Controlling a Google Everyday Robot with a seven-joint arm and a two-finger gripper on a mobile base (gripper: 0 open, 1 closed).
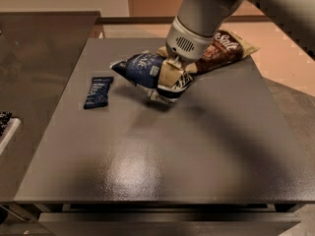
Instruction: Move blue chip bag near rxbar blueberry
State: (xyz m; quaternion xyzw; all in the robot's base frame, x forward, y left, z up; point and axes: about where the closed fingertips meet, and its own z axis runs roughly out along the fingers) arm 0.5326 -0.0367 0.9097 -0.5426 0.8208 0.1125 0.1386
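The blue chip bag (141,71) is a crinkled navy bag with white lettering, held tilted just above the grey table (162,151). My gripper (170,82) comes down from the upper right and is shut on the bag's right end. The rxbar blueberry (98,92), a small flat dark blue wrapper, lies flat on the table a short way left of the bag, not touching it.
A larger tan and brown chip bag (224,49) lies at the table's back right, partly behind my arm. A darker counter (34,58) adjoins the table on the left, with a white-edged object (5,127) at its near end.
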